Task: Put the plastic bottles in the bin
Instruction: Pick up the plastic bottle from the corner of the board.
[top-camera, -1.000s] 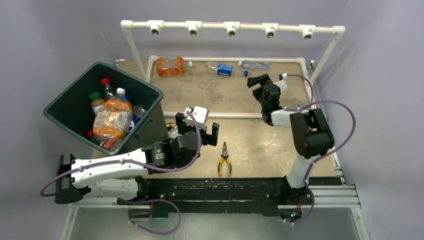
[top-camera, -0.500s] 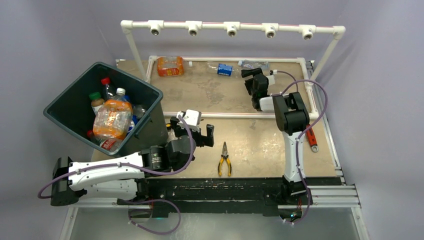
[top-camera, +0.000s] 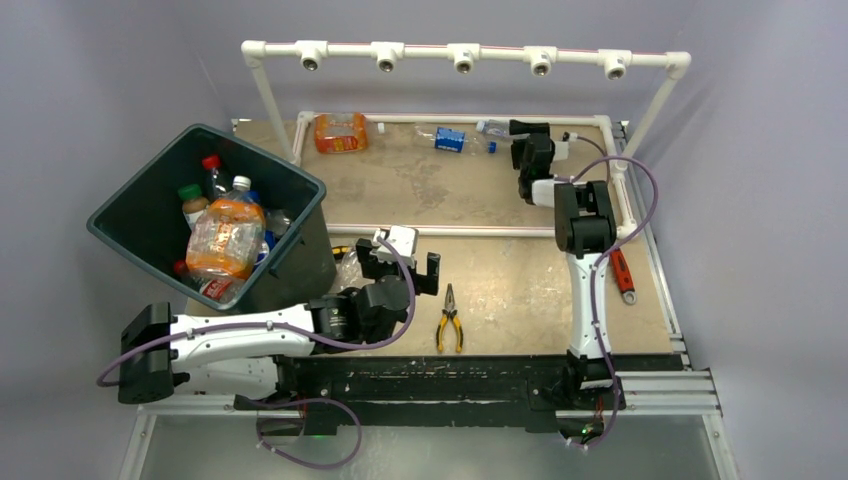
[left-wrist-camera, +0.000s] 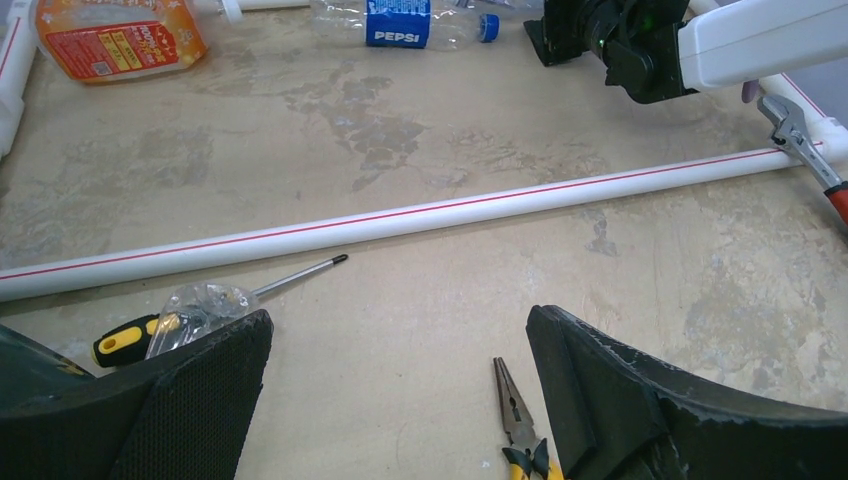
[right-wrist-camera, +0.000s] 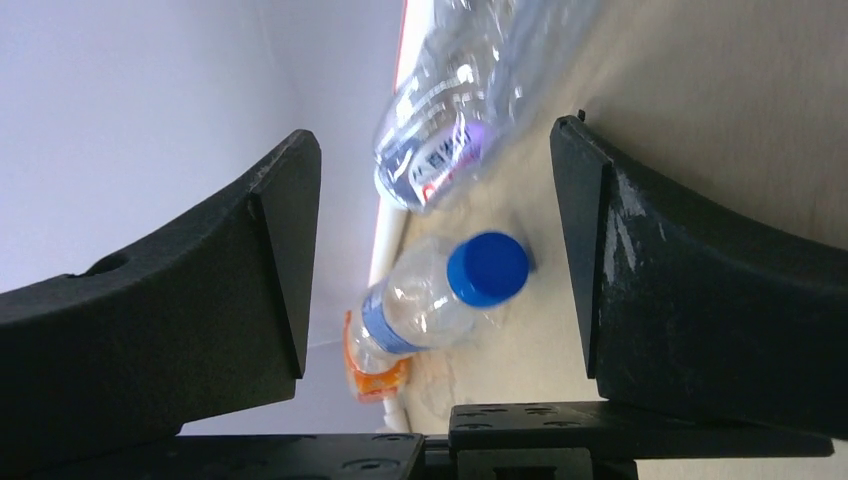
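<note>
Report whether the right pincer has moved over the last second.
Yes. The right pincer has travelled farther out, closing on the far white pipe, where a clear bottle lies.

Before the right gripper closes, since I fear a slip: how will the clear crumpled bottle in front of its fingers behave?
The clear bottle looks empty and dented, so probably light and likely to cave when squeezed. Lying on its side, it may roll or skid away.

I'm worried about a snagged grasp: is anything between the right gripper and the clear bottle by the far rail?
The blue-capped bottle is in the way. The right gripper has its jaws open with the blue-capped bottle between them. The clear bottle lies beyond it, not in between.
</note>
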